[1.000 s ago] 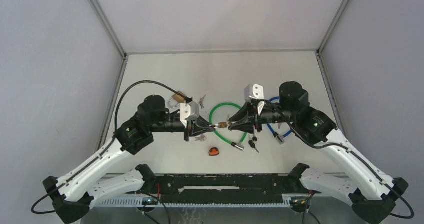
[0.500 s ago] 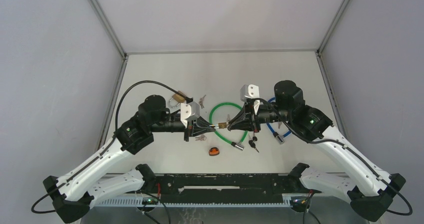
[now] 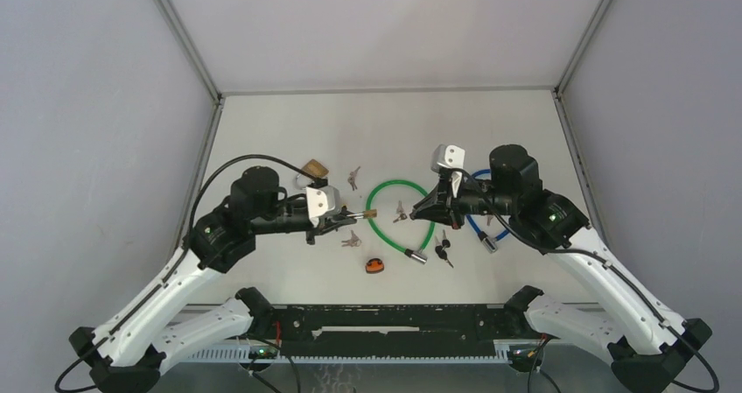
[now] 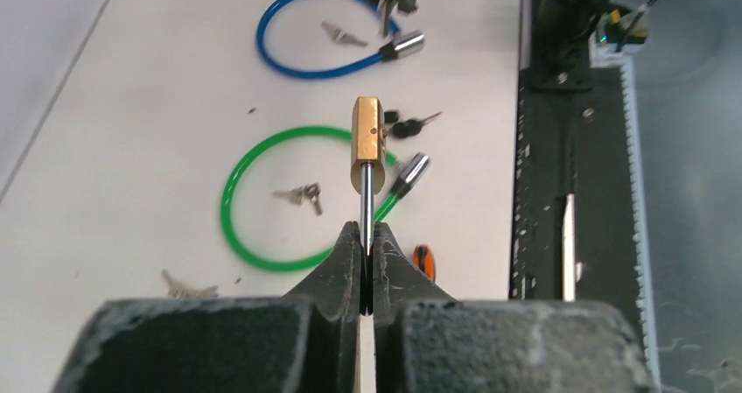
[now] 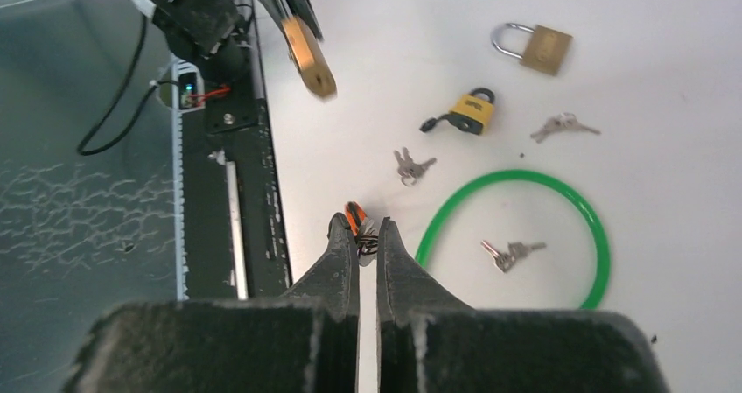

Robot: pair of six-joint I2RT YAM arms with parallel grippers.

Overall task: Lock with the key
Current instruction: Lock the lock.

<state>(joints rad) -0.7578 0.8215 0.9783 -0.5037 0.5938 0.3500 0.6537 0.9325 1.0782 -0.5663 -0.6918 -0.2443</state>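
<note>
My left gripper (image 3: 348, 214) (image 4: 367, 235) is shut on the steel shackle of a small brass padlock (image 3: 370, 212) (image 4: 367, 139), held level above the table with its body pointing right. The same padlock (image 5: 309, 56) shows at the upper left of the right wrist view. My right gripper (image 3: 416, 211) (image 5: 367, 227) hangs shut a short way to the right of it, with a small bunch of keys between its fingers. A bunch of keys (image 3: 401, 211) (image 5: 512, 251) lies inside the green cable lock (image 3: 398, 182) (image 5: 516, 176) below. No key shows in the held padlock.
More keys (image 3: 353, 177) and another bunch (image 3: 350, 240) lie near the left gripper, black-headed keys (image 3: 444, 251) by the green lock's end. A brass padlock (image 3: 312, 166), a yellow padlock (image 5: 472, 111), an orange tag (image 3: 374, 266) and a blue cable lock (image 3: 477, 228) are on the table.
The two grippers have drawn apart. My left arm pulled left with the padlock in it. My right gripper shut and backed off to the right, away from the padlock.
</note>
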